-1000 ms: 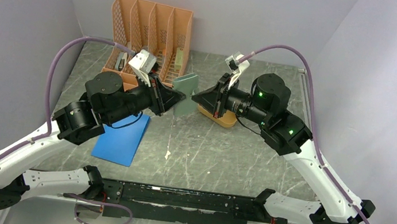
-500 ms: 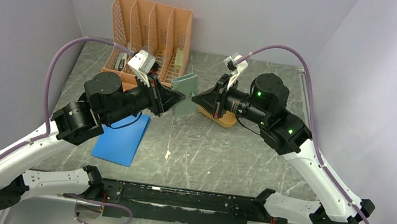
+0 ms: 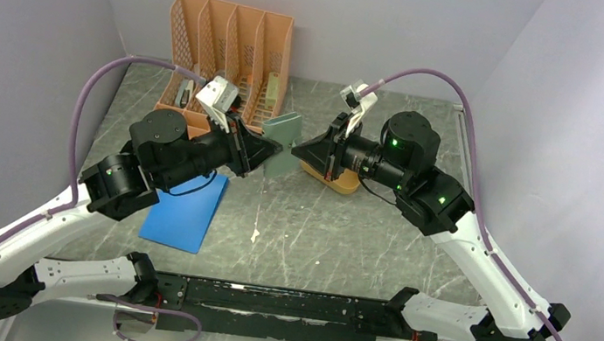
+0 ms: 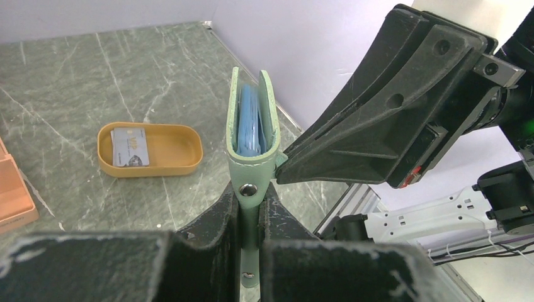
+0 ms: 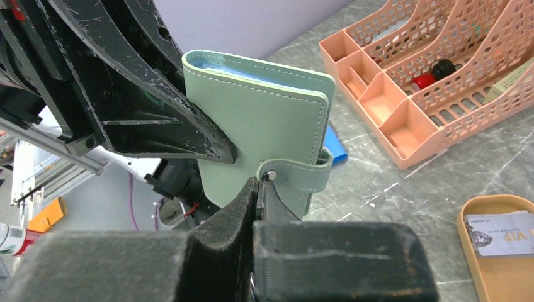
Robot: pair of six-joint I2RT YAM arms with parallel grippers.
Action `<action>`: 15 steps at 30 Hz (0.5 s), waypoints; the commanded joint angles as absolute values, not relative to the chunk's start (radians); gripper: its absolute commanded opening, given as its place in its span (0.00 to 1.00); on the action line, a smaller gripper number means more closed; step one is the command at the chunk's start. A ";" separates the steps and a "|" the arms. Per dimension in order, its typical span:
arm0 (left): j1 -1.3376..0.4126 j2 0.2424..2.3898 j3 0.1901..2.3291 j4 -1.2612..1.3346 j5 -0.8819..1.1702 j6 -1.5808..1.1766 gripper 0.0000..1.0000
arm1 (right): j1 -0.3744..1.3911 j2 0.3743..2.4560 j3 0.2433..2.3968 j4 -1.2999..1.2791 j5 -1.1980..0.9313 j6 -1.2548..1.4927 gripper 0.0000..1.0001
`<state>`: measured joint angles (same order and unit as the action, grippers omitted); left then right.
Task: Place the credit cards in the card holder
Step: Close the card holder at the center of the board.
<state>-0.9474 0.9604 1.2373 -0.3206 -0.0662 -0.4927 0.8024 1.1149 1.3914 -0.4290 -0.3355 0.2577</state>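
As my left gripper (image 4: 250, 196) clamps the soft sage-green folding wallet (image 5: 264, 119), my right gripper (image 5: 259, 182) pinches its floppy-looking snap tab (image 5: 303, 177).

Bright, soft, even light with faint shadows; the left gripper (image 4: 250, 196) blurs nearest its camera

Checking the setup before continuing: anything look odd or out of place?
The card holder, folded nearly shut, hangs in mid-air pinched by the left gripper and right gripper, while a credit card lies in the yellow tray.
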 commanded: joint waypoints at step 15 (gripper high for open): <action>-0.953 0.979 1.293 -0.245 0.082 -0.492 0.05 | 0.799 1.144 1.417 -0.417 -0.364 0.265 0.00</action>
